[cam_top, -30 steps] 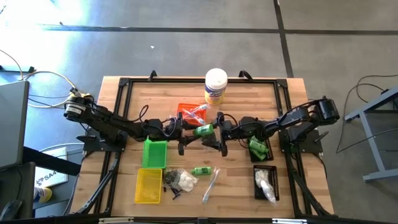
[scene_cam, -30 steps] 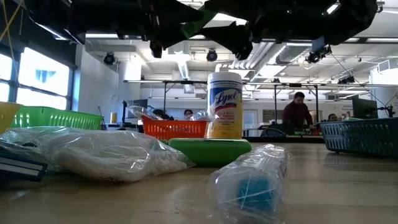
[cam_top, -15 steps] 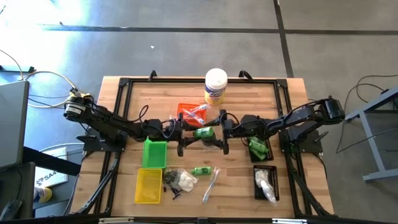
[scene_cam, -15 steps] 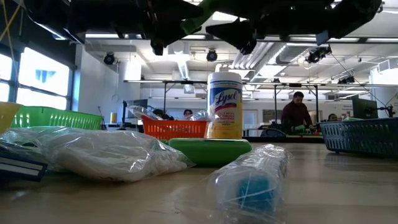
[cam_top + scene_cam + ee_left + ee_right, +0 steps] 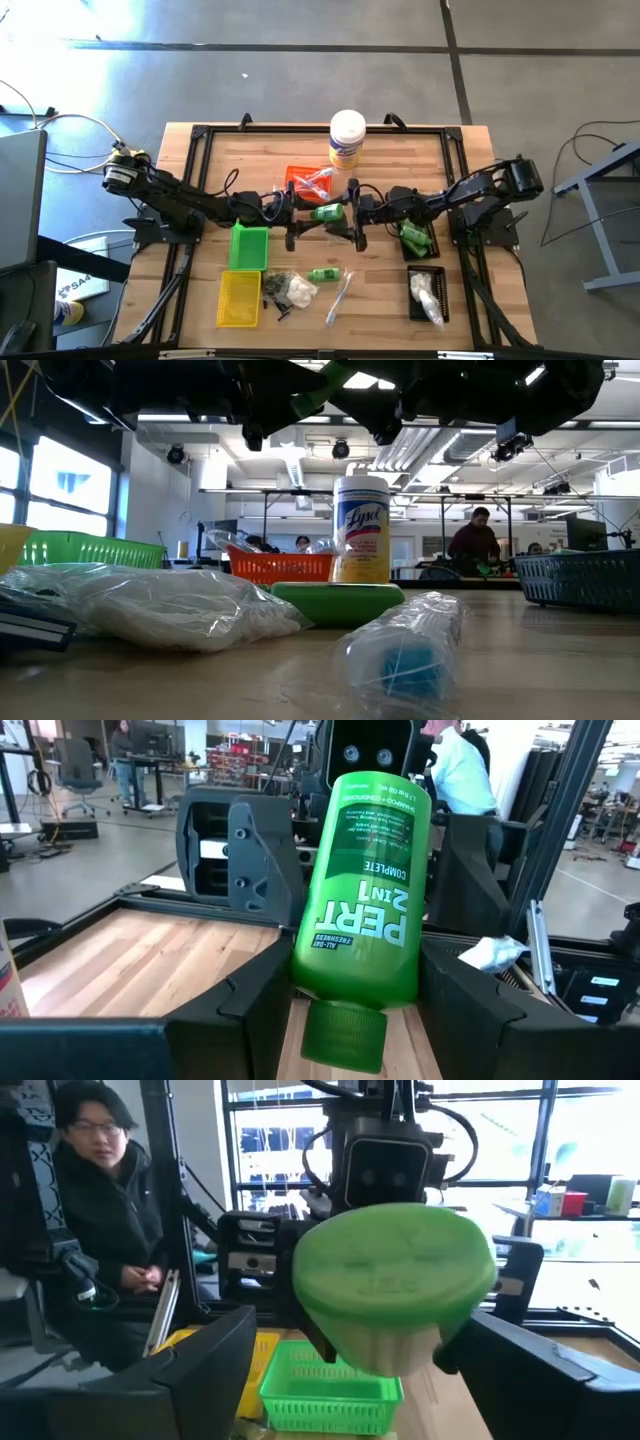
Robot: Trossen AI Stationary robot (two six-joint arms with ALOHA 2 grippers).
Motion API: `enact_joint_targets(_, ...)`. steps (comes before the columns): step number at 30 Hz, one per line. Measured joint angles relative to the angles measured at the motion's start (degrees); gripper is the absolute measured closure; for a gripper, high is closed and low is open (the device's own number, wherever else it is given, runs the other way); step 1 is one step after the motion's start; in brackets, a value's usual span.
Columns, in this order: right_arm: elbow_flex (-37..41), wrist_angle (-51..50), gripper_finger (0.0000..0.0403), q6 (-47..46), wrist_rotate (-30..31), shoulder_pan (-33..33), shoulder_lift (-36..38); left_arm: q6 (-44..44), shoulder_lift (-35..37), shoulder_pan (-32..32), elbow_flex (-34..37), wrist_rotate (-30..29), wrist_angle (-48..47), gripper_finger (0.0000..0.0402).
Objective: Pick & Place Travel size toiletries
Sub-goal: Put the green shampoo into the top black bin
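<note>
My left gripper is shut on a green shampoo bottle above the middle of the table. The bottle's cap points back at the left arm. My right gripper faces it, open, with its fingers on either side of the bottle's flat bottom end; I see no touch. On the table lie another green bottle, a bag of white bits, a clear-wrapped stick and small black pieces. My left gripper pinches the bottle's body near its cap end between its two fingers. The fingers come level from the table's left and lie roughly along the bottle. The bottle is lifted clear of the table, roughly level and slightly askew.
A white canister stands at the far edge. An orange tray lies behind the grippers, with green and yellow trays at the near left. A dark tray with green bottles and a black one with white bags lie at the right.
My right gripper has tipped slightly upward at the bottle's bottom end and stays open. The bottle stays where it was in my left gripper.
</note>
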State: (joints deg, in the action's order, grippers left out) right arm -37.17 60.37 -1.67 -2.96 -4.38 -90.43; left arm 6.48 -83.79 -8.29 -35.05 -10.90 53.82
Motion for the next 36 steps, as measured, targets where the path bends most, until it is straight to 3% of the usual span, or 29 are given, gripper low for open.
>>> enact_joint_targets(18,0.00,-0.23,0.0234,0.61,0.48,0.02,0.00,0.27,0.04,0.02,-0.04,-0.11,-1.41,0.0217)
enact_joint_targets(36,0.09,-0.78,0.0246,0.48,2.52,-0.02,-0.13,-0.82,0.15,0.09,-0.22,-0.13,-5.24,0.0217)
